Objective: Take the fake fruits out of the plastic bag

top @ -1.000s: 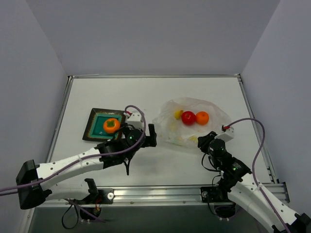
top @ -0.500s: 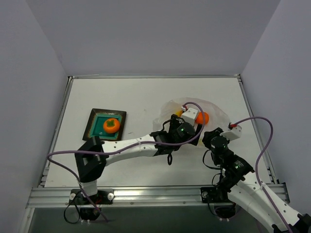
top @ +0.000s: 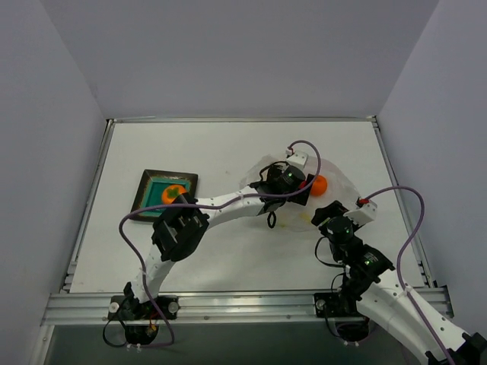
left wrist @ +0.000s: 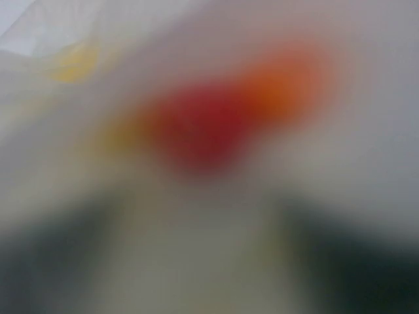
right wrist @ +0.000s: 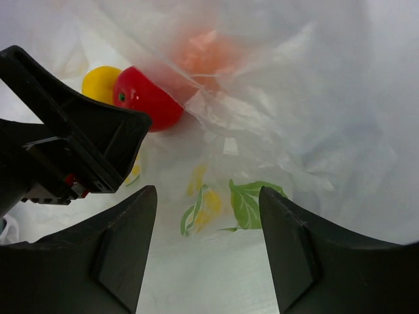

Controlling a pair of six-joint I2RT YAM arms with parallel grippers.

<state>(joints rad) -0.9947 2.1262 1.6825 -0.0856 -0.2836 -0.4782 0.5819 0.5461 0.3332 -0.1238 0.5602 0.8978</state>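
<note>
While the round glossy red plastic fruit [right wrist: 147, 98] is lying inside the wrinkly transparent plastic bag [right wrist: 314, 131] near the desk's [top: 228, 144] right edge, the nearer left pincer [top: 297, 181], spread apart, is facing it head-on, and the right pincer [right wrist: 206, 196] is hanging apart and empty.

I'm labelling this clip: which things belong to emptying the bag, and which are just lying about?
Job: wrinkly transparent plastic bag; glossy red plastic fruit; yellow plastic fruit; orange plastic fruit in bag; second orange fruit, already out.
Lying about: dark square plate with teal centre.
</note>
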